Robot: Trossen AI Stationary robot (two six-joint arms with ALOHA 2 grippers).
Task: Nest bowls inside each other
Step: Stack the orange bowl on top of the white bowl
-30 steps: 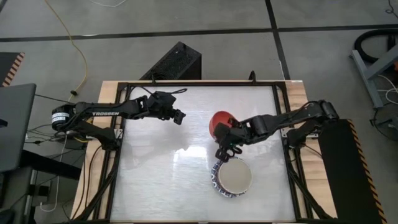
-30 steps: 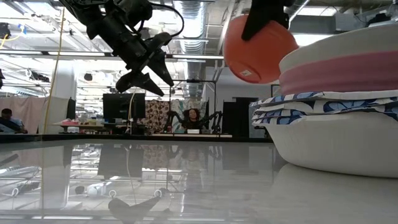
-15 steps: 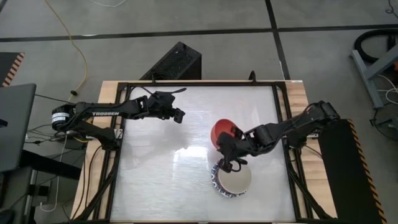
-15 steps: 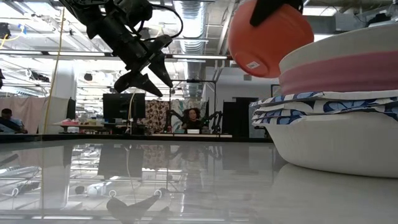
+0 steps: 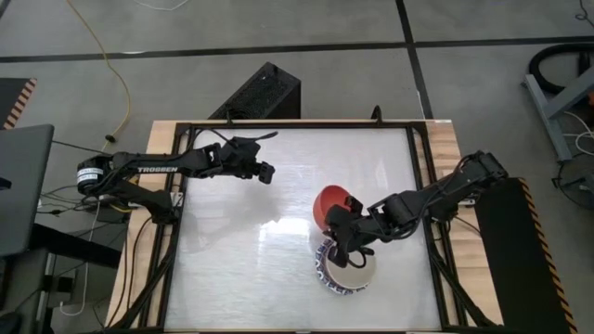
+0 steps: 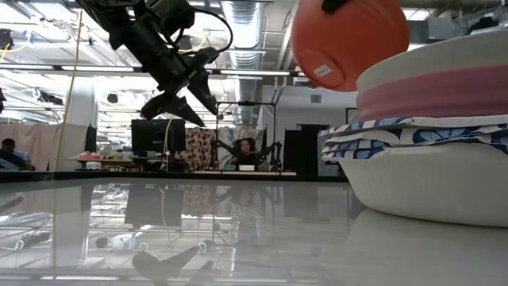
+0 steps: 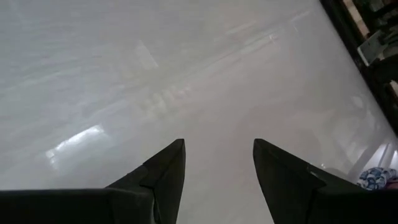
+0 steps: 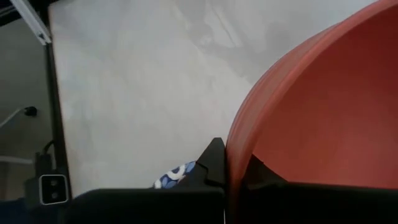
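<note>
red bowl, high view: red bowl (image 5: 328, 208) is pinched at its rim by the right gripper (image 5: 345, 229), held tilted just beside and partly over the stack of bowls (image 5: 343, 270) near the front of the table (image 5: 232, 250).
left arm, high view: left gripper (image 5: 264, 172) hangs over the far left of the table, well apart from the stack, fingers spread and empty.
low view: stack shows a cream-white bowl (image 6: 444, 59) on top, a pink band (image 6: 432, 91) under it, blue-patterned rims (image 6: 413, 135) below, and a white bowl (image 6: 429, 187) at the bottom; the red bowl hangs tilted, above and beside the top rim.
left wrist view: only bare table between the two open fingers (image 7: 165, 168).
right wrist view: jaws clamped on the red rim (image 8: 239, 149); a scrap of blue pattern (image 8: 177, 174) shows beyond, probably the stack's edge.
risk: let go while tilted and off-centre, the red bowl could catch the cream rim and slide off, or shove the stack sideways.
</note>
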